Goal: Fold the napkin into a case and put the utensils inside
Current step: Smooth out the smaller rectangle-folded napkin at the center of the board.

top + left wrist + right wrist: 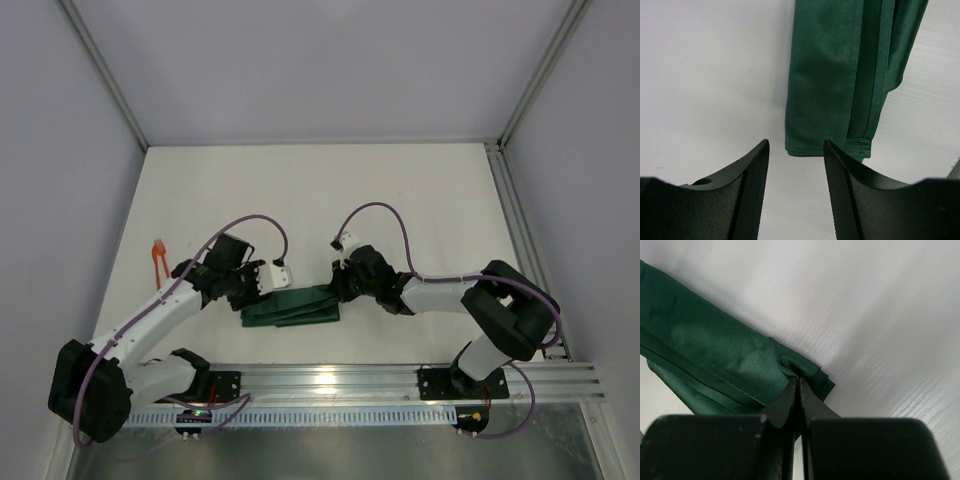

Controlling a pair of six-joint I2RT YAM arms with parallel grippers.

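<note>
Near the front middle of the desk (400,200), one napkin (292,306) lies folded into a narrow strip; the case looks unfinished. The right pincer (799,385) is clenched on its right end. The left pincer (796,150) stands released, just off the left end. The utensils (157,258), apparently two, lie well apart at the left, not yet inserted.

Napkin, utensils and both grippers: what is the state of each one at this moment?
napkin: folded into a narrow oblong, lying flat, one end pinched.
utensils: lying on the table at the far left, outside the napkin, untouched.
left gripper: open, empty, just short of the napkin's end.
right gripper: shut on the napkin's other end, where the cloth puckers.
</note>
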